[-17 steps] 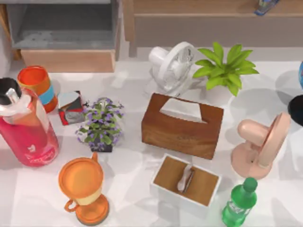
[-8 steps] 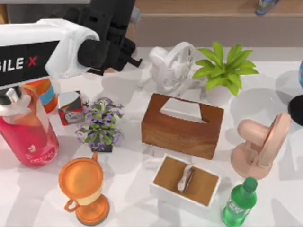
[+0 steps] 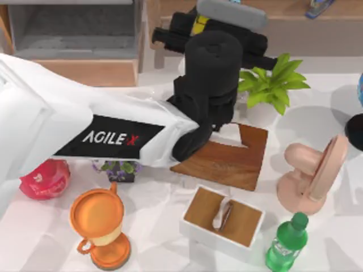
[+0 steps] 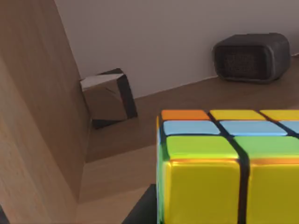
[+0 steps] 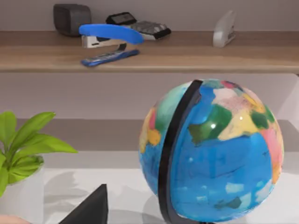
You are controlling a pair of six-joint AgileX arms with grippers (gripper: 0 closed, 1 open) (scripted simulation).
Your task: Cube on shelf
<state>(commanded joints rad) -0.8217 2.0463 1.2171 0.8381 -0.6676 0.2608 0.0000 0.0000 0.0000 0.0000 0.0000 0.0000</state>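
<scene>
Left wrist view, left pincer's grip unclear, cube (image 4: 219, 168) over wooden shelf (image 4: 187, 100)

Two cubes (image 4: 219, 163), one fan (image 3: 315, 170), two plants (image 3: 272, 82).

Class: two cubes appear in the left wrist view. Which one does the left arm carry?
The multicoloured puzzle cube, with yellow, green and blue tiles, close against the camera. The shiny dark cube rests farther off on the shelf.
</scene>
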